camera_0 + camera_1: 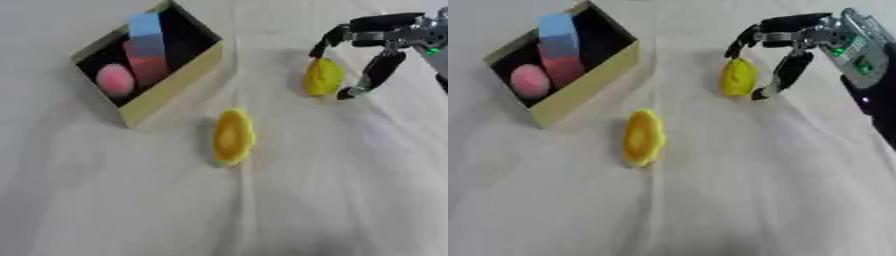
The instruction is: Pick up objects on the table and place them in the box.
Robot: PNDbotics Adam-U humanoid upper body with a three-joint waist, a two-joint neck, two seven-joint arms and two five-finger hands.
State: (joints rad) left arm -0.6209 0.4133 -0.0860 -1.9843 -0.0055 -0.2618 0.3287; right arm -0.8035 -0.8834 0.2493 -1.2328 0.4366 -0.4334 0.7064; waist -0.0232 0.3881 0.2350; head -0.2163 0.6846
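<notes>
Yellow object (738,76) between spread fingers (786,72) of right hand (798,37)

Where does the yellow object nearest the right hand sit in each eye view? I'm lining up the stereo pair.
Left eye view: yellow object upper right, between the right hand's fingers.
Right eye view: same object upper right of centre.
Shared landmark: the box, upper left.

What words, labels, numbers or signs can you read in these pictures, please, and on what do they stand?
None can be read.
The box, the blocks and the pink ball in it, and both yellow pieces are plain.
The right hand shows green lights on its wrist, but no legible marking.
</notes>
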